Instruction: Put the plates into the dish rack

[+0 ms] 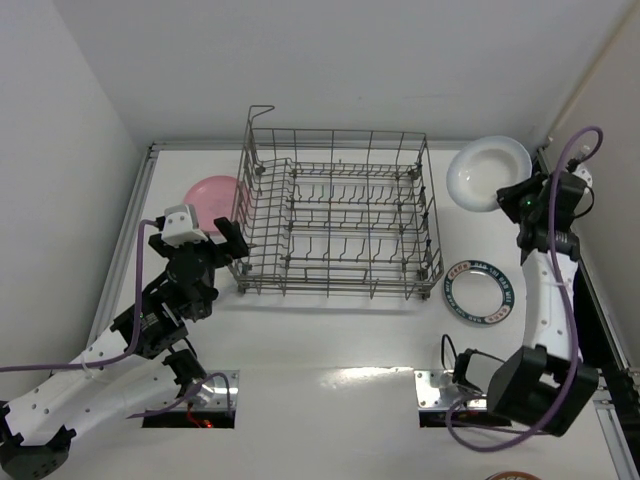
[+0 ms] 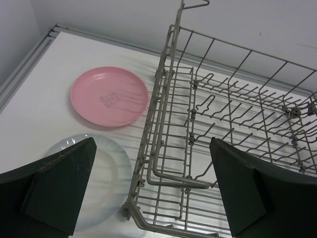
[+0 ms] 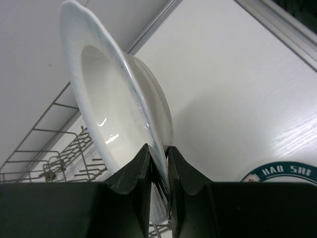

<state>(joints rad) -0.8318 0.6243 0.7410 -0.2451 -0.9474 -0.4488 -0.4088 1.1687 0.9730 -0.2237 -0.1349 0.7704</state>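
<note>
Right jaws clamp the white plate (image 3: 114, 109) by its rim, tilted up, right of the dish rack (image 1: 340, 215); I judge this thin grip may slip. Left jaws wide, empty, left of it.

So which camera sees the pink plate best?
The left wrist camera: the pink plate lies whole and flat on the table, left of the dish rack. The top view shows only part of it, cut off by the rack. The right wrist view misses it.
</note>
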